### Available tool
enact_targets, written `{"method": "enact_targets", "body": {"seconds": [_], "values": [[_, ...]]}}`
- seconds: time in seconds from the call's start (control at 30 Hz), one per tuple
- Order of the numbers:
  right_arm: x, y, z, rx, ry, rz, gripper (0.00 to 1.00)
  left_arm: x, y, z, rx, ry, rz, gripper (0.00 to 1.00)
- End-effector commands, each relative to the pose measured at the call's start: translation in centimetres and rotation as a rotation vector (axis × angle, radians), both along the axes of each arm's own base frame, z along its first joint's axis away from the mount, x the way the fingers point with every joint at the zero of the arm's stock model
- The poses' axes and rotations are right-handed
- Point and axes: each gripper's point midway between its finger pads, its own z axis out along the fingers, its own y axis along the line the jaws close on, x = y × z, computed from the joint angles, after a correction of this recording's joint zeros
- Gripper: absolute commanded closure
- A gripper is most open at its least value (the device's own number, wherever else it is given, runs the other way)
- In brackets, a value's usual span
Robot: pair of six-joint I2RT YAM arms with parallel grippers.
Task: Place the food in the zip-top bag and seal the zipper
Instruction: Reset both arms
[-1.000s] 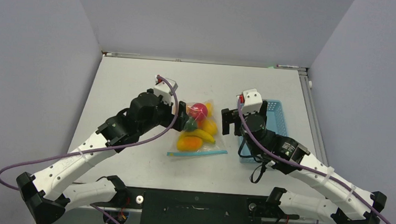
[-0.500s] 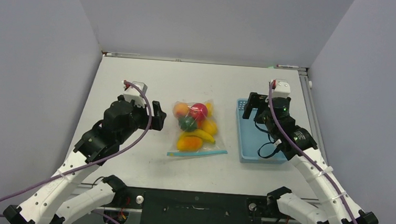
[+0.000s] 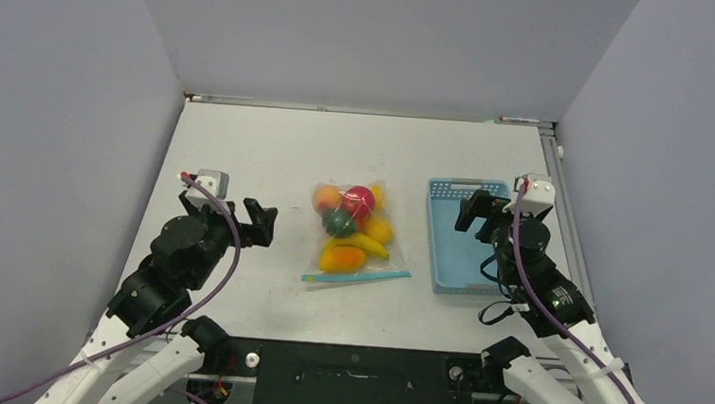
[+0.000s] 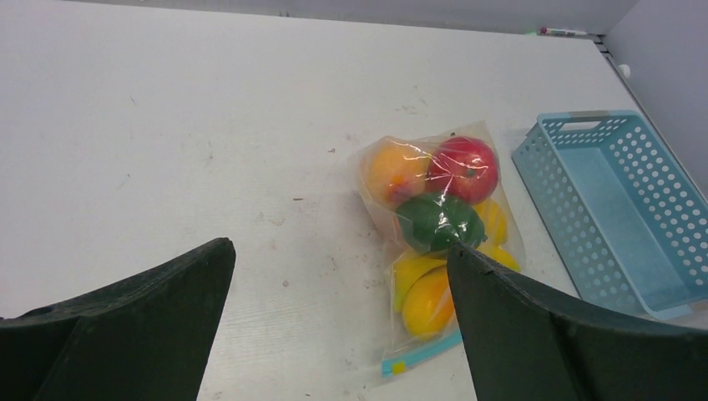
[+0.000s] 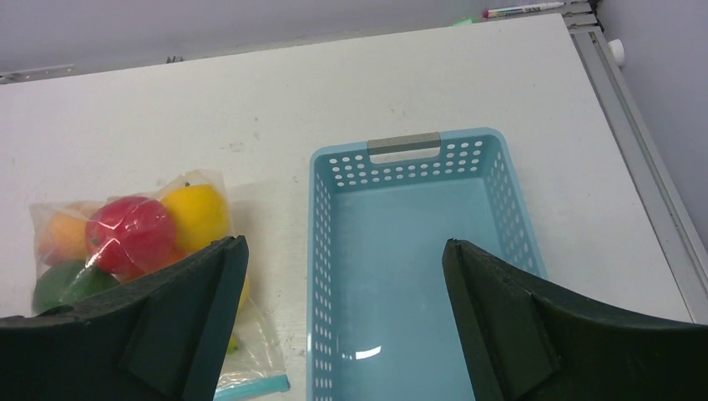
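While the two arms stand at either side of the surface (image 3: 243,147), the clear, crinkly bag (image 3: 354,232) lies flat near its middle, touched by neither arm. Its light blue strip (image 3: 356,276) runs straight along the mouth at the end nearest the arm bases; whether that strip is pressed fully shut cannot be told. All the fruits sit inside the bag, packed against one another: an orange round (image 3: 327,198) and a red one (image 3: 359,200) side by side at the far end, a dark green one (image 3: 338,223) just below them, a yellow round (image 3: 377,228) at the right, then a yellow banana (image 3: 362,244) and an orange-yellow piece (image 3: 340,258) closest to the strip. The plastic is wrinkled and glints over the fruit. To the right of the bag, near but apart, a light blue basket (image 3: 430,236) with perforated walls stands lengthwise, its smooth floor catching a reflection. The left arm (image 3: 184,247) is off to the bag's left with its jaws spread wide and pinching nothing; the right arm (image 3: 534,271) holds its jaws above the basket's far end, likewise spread and gripping nothing.
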Motion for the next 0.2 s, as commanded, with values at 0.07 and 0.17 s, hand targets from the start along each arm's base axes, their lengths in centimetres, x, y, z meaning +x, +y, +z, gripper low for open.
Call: {"method": "enact_targets", "body": {"seconds": [0.07,0.17], "values": [[-0.33,-0.25,2.32,0.015,-0.124,-0.013,0.1,0.18,0.02,2.56,-0.042,-0.103,-0.007,0.04],[-0.07,-0.12,2.17,0.009,-0.116,-0.014,0.1,0.31,-0.59,2.15,-0.037,-0.079,-0.03,0.04]]}}
